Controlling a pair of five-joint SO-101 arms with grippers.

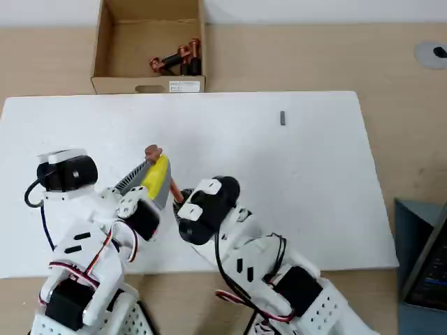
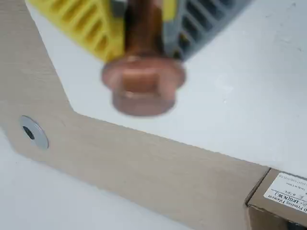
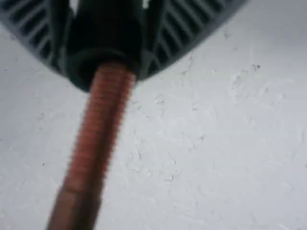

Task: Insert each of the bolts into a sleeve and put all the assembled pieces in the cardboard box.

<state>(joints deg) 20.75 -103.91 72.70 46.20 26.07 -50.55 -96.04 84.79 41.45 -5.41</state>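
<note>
Pinching what, the left pincer (image 2: pixel 144 21)?

A copper bolt (image 2: pixel 143 86), clamped just behind its flanged head, which pokes out past the tips, held over the white sheet (image 1: pixel 293 195) on the tabletop (image 1: pixel 405 125).

And the right pincer (image 3: pixel 108 19)?

Pressed onto a dark sleeve (image 3: pixel 104 52); a copper threaded shaft (image 3: pixel 98 134) sticks out of its end. Whether that shaft belongs to the same bolt, I cannot tell.

The cardboard box (image 1: pixel 129 85)?

At the far edge of the sheet, well apart from both arms, with assembled pieces (image 1: pixel 178 61) lying in its near right corner. One small grey piece (image 1: pixel 283 118) lies alone on the sheet, off to the right. Both arms sit side by side at the sheet's near edge.
</note>
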